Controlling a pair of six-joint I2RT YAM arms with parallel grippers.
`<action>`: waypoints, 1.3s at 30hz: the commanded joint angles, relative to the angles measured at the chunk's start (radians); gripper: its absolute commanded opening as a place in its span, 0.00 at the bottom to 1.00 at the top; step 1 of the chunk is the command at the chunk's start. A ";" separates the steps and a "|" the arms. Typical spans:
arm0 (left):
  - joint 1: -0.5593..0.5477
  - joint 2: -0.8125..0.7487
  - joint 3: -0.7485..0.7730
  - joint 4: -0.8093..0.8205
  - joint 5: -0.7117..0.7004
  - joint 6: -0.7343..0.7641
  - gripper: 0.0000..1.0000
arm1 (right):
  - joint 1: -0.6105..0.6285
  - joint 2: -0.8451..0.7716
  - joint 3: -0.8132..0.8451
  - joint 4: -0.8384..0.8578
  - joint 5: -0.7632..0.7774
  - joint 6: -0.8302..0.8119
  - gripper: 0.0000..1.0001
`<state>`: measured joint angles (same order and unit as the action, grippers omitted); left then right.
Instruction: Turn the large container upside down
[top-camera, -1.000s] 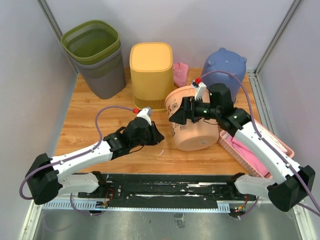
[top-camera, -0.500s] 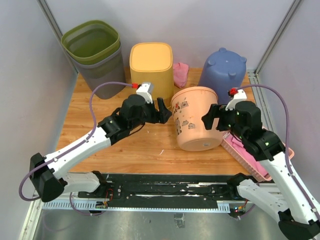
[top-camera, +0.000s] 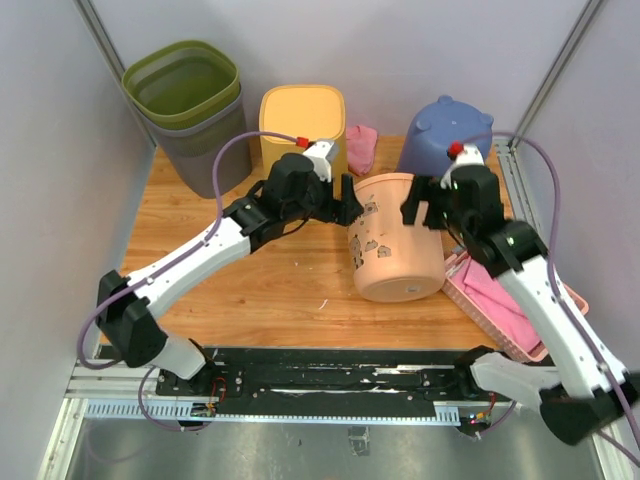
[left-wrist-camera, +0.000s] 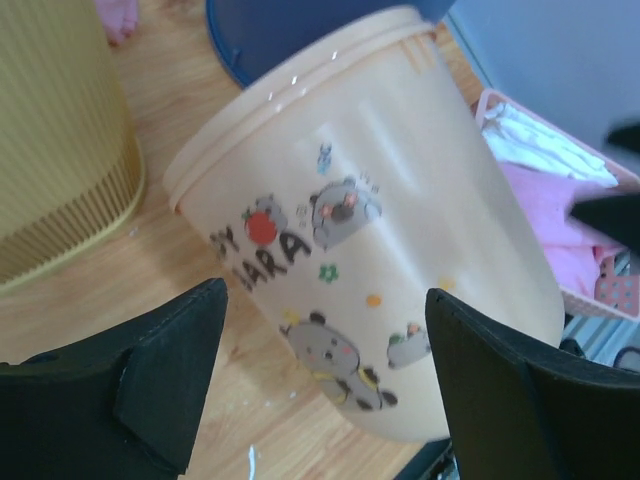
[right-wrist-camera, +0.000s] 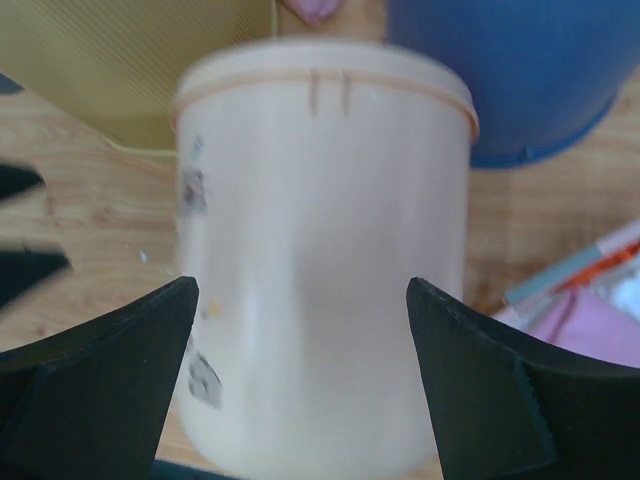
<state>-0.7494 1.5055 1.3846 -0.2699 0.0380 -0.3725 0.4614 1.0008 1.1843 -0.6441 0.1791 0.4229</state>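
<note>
Left gripper (left-wrist-camera: 322, 300) has its jaws spread wide and holds nothing; the peach container (top-camera: 395, 245) lies beyond its fingers, with the printed cartoon side facing this wrist camera. Cannot tell whether the pads touch the wall. Right gripper (right-wrist-camera: 300, 290) is also spread wide and empty, over the right side of the same container, plain wall toward its camera; contact is again unclear. In the top view the two grippers flank the container's rim end, left one on its left, right one on its right. The container is tipped on its side right of the table's centre, rim toward the far edge and closed base toward the near edge, not upside down. Just behind its rim on the left stands an upturned yellow bin (top-camera: 303, 125), and on the right an upturned blue tub (top-camera: 450, 135), both along the far edge and close enough to crowd the rim. A loose pink cloth (top-camera: 361, 148) lies between those two at the far edge. A pink basket (top-camera: 458, 290) with pink clothes (top-camera: 490, 300) inside sits by the right edge, just beside the container's base. A green bin (top-camera: 182, 85) is nested in a grey bin (top-camera: 205, 150) at the far left corner, well apart. Wooden table (top-camera: 250, 280). Count: two grippers, one peach container, one yellow bin, one blue tub, one green bin, one grey bin, one basket, one loose cloth.
</note>
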 joint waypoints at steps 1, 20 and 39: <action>0.005 -0.185 -0.126 -0.043 -0.027 -0.040 0.86 | -0.062 0.209 0.194 0.153 -0.160 -0.087 0.87; 0.021 -0.570 -0.429 -0.077 -0.139 -0.036 0.94 | -0.145 0.665 0.479 0.134 -0.664 -0.072 0.82; 0.022 -0.224 -0.156 0.062 0.156 0.302 0.97 | -0.086 0.021 0.231 -0.086 -0.112 -0.092 0.89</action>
<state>-0.7341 1.1721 1.0706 -0.2363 0.1005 -0.1982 0.3794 1.2083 1.4639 -0.6334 -0.2550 0.3325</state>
